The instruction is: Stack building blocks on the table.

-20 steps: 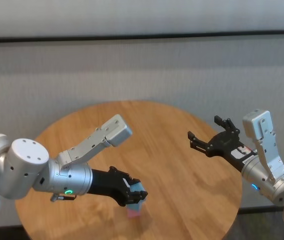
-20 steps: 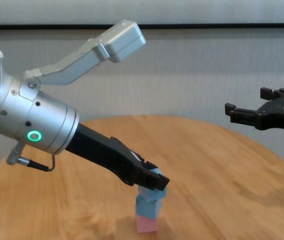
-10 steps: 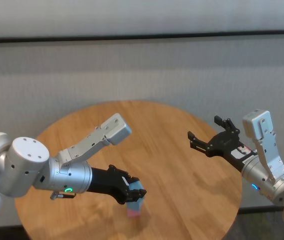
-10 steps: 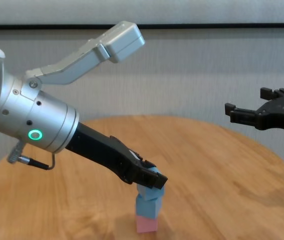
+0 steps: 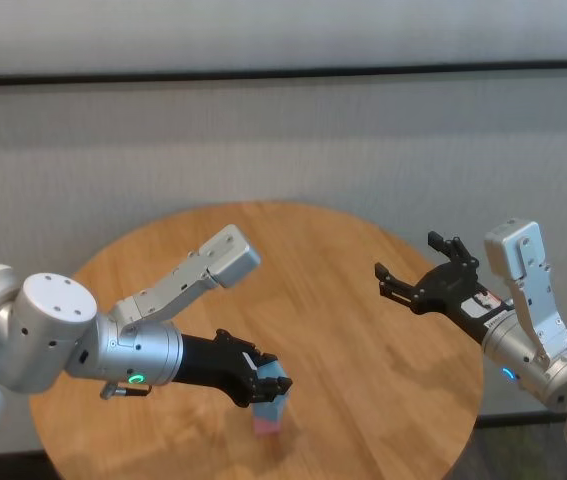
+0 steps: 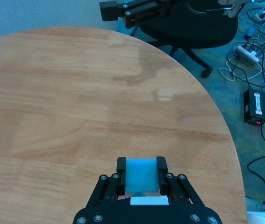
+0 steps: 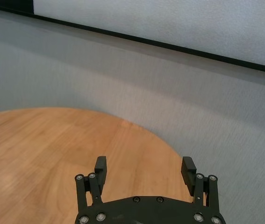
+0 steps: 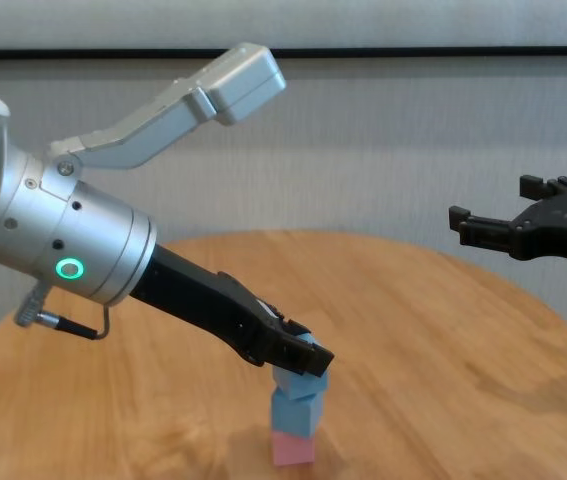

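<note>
My left gripper [image 8: 301, 356] is shut on a light blue block [image 8: 310, 361] and holds it on top of a small stack near the table's front edge. Below it stand a second light blue block [image 8: 294, 410] and a pale pink block [image 8: 293, 449] at the bottom. In the head view the held block [image 5: 276, 385] hides most of the stack; only a pink edge [image 5: 266, 427] shows. In the left wrist view the block [image 6: 141, 173] sits between the fingers [image 6: 121, 171]. My right gripper [image 5: 408, 258] is open and empty, raised over the table's right side [image 8: 493, 203].
The round wooden table [image 5: 343, 300] fills the view below both arms. A grey wall stands behind it. In the left wrist view a black office chair [image 6: 197, 28], cables and a power strip [image 6: 247, 53] lie on the floor beyond the table's edge.
My left gripper with the blue block has shifted slightly back and left over the stack. The right arm has not moved.
</note>
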